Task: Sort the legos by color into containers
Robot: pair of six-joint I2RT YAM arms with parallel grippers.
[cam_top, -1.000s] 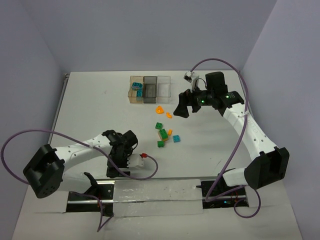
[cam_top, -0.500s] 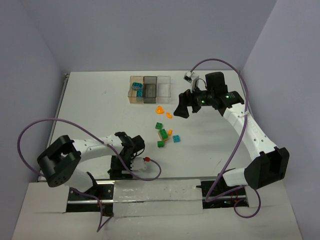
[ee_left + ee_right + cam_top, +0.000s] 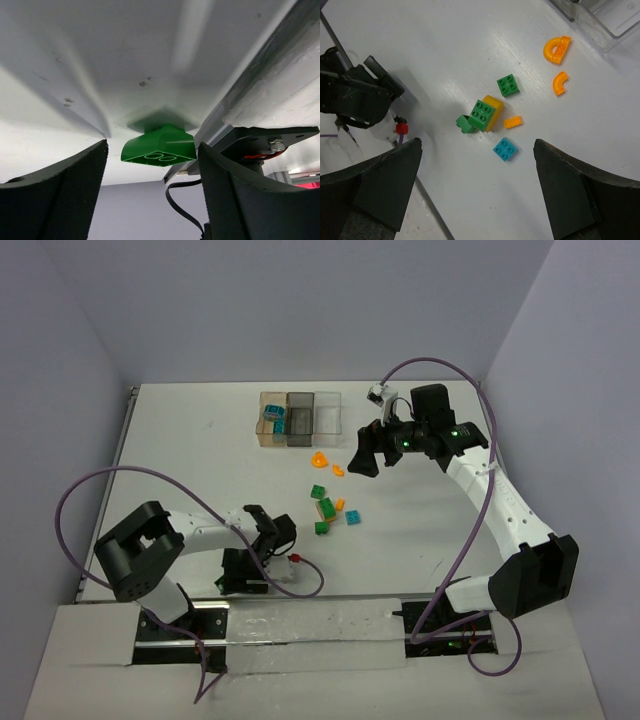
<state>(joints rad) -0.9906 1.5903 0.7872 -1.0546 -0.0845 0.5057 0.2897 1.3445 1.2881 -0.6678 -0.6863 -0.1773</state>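
Observation:
Loose legos lie mid-table: a teal one [image 3: 354,518] [image 3: 505,149], a green one [image 3: 508,85], a green-on-orange stack [image 3: 326,507] [image 3: 482,114], a small green one [image 3: 321,528] and curved orange pieces [image 3: 556,49]. The containers [image 3: 300,418] stand in a row at the back. Teal bricks sit in the orange-tinted one [image 3: 272,420]. My right gripper [image 3: 365,455] [image 3: 476,160] hovers wide open above the pile, holding nothing. My left gripper [image 3: 238,578] [image 3: 152,167] is low by the near edge, jaws apart. A green lego [image 3: 159,146] lies on the table just beyond its fingertips, untouched.
A metal rail [image 3: 300,625] [image 3: 260,95] runs along the near edge, close beside the left gripper. A purple cable [image 3: 110,480] loops over the left of the table. The side walls close in left and right.
The left arm has turned its gripper almost in place near the edge, and its jaws have narrowed somewhat. The right arm and the legos have not moved.

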